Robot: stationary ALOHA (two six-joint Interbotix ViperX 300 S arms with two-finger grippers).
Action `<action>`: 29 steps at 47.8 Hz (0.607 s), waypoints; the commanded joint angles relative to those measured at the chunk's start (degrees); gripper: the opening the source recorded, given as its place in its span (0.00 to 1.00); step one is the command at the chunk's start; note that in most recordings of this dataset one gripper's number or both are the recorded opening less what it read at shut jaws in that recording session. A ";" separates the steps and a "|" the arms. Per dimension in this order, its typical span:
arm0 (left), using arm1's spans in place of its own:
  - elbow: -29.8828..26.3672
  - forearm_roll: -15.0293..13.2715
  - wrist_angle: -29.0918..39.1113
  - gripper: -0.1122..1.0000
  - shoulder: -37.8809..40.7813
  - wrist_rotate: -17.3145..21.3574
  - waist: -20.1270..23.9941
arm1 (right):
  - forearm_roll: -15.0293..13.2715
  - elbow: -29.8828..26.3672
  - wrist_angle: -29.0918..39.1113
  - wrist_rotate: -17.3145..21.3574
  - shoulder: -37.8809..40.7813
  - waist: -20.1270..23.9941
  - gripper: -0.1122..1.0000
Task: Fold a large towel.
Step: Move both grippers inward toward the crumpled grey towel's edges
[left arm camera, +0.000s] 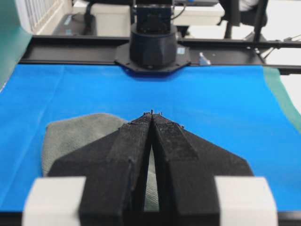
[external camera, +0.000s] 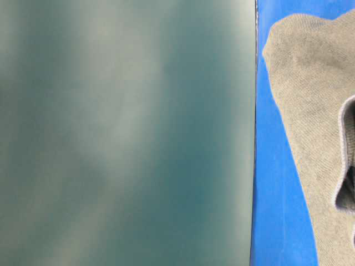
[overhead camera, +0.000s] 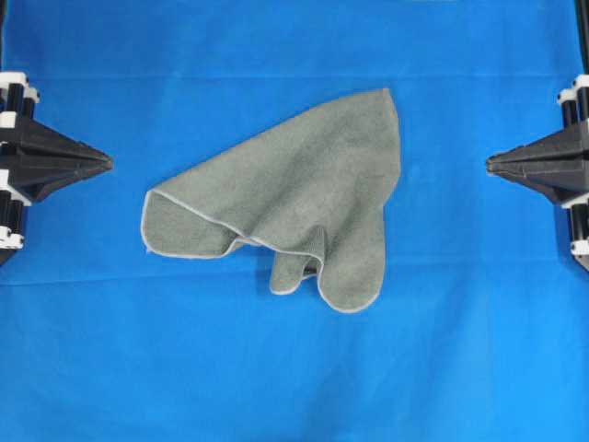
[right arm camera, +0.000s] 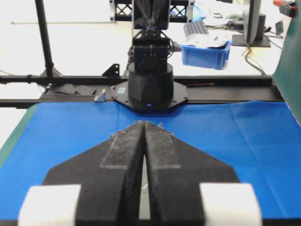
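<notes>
The blue sheet (overhead camera: 294, 368) covers the whole work surface and lies flat, with faint creases only. At its middle rests the towel (overhead camera: 304, 198), grey-green, crumpled into a rough triangle: one corner points to the far right, one lobe reaches left, and a doubled flap hangs toward the near edge. Its pale hem (overhead camera: 198, 214) curls over on the near side, so part of the cloth lies folded under itself. Nothing is folded to order yet; in my judgement the task stands at its very start.

The left gripper (overhead camera: 109, 163) sits at the left edge and the right gripper (overhead camera: 490, 166) at the right edge, both well apart from the towel. Both sets of jaws are clenched tip to tip and grasp nothing, as both wrist views confirm.

Recommendation for the step in hand: the cloth should be spread flat before any fold. Each gripper needs to release its jaws, then pinch a single layer at an outer hem corner, not the doubled flap, and draw outward evenly. Risk noted: catching the sheet beneath along with the towel.
</notes>
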 commanded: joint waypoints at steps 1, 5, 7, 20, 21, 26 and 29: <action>-1.23 -2.11 2.72 0.10 1.32 -0.97 -2.29 | 0.35 -1.23 0.09 0.70 0.88 2.02 0.10; -1.14 -2.11 6.94 0.10 1.32 -1.41 -3.25 | 0.35 -3.34 4.22 1.14 2.55 4.13 0.10; -1.14 -2.11 9.05 0.10 1.32 -1.49 -3.69 | 0.35 -5.10 8.44 1.67 4.04 5.10 0.10; -0.26 -2.11 20.92 0.10 2.90 -3.34 -5.54 | 0.35 -10.81 19.25 7.91 16.00 7.29 0.10; 0.00 -2.11 21.45 0.10 3.34 -4.04 -5.71 | 0.44 -10.90 19.42 8.88 17.14 7.29 0.10; 1.85 -2.11 22.15 0.11 5.63 -7.12 -5.71 | 0.35 -12.13 20.39 13.54 23.20 7.38 0.10; 3.52 -2.11 21.97 0.11 7.91 -9.23 -5.71 | 0.44 -13.45 21.80 15.82 26.63 7.82 0.10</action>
